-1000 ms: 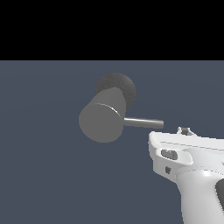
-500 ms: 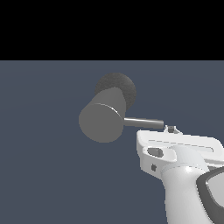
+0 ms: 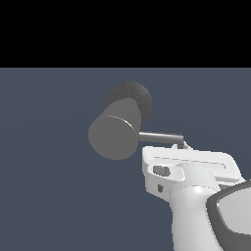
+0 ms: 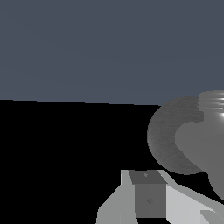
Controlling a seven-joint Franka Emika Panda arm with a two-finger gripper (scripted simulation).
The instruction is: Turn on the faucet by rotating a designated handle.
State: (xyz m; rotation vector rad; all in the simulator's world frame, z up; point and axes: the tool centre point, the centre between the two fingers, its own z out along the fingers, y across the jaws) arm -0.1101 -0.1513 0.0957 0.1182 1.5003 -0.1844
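**Observer:** Start with the biggest thing. What fills your ground?

**Arm:** A flat, dark blue-grey floor (image 3: 49,196), running back to a black band above it. Nothing else lies on it but the fixture and me.

**Observer:** And you?

**Arm:** My white wrist and hand body take up the lower part of the exterior view's right. My gripper (image 3: 184,145) sits at the top of that white body, just under the far end of the rod.

**Observer:** The fixture?

**Arm:** The faucet (image 3: 115,135) is a thick matte grey cylinder, its flat round end turned toward the exterior camera, mounted on a darker speckled round base (image 3: 137,95) behind it. In the wrist view the same base shows as a speckled disc (image 4: 164,135) with the paler cylinder in front.

**Observer:** The handle?

**Arm:** A thin shiny rod (image 3: 159,137) sticking out sideways from the cylinder toward the exterior view's right. Its tip ends right above my hand.

**Observer:** Fingers apart or together?

**Arm:** Cannot tell. Only a small dark nub shows beside the rod's tip in the exterior view, and the wrist view shows one grey pad (image 4: 148,197). Whether I touch the rod, I cannot say.
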